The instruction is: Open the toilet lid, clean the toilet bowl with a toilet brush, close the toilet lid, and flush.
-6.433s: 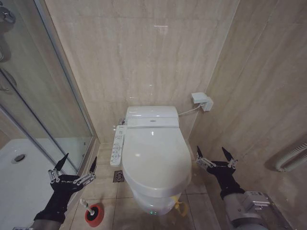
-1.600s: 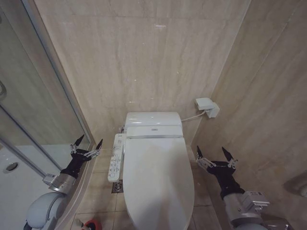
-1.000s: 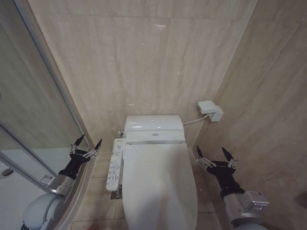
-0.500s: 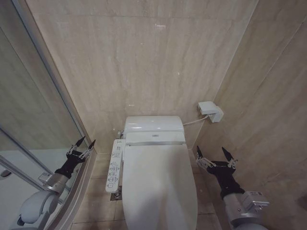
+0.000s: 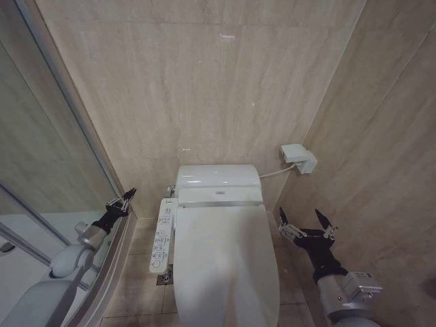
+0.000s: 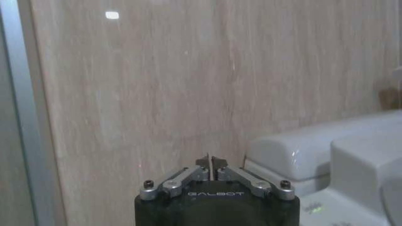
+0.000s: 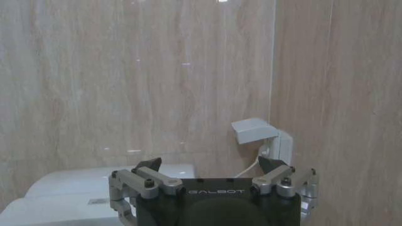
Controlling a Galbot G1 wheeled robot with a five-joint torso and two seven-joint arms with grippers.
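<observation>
Left claw (image 5: 123, 201), pinched closed, hovers lower left; right claw (image 5: 306, 225) gapes wide, lower right. Glossy toilet lid (image 5: 228, 262) looks slippery, rigid; best lifted by its front edge.

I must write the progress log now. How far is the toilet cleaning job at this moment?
Nothing looks done: the toilet lid lies closed. In hand: the left gripper, fingers shut on nothing, is raised beside the button panel, apart from it. The right gripper hangs open right of the toilet. Left: opening, brushing, closing, flushing.
</observation>
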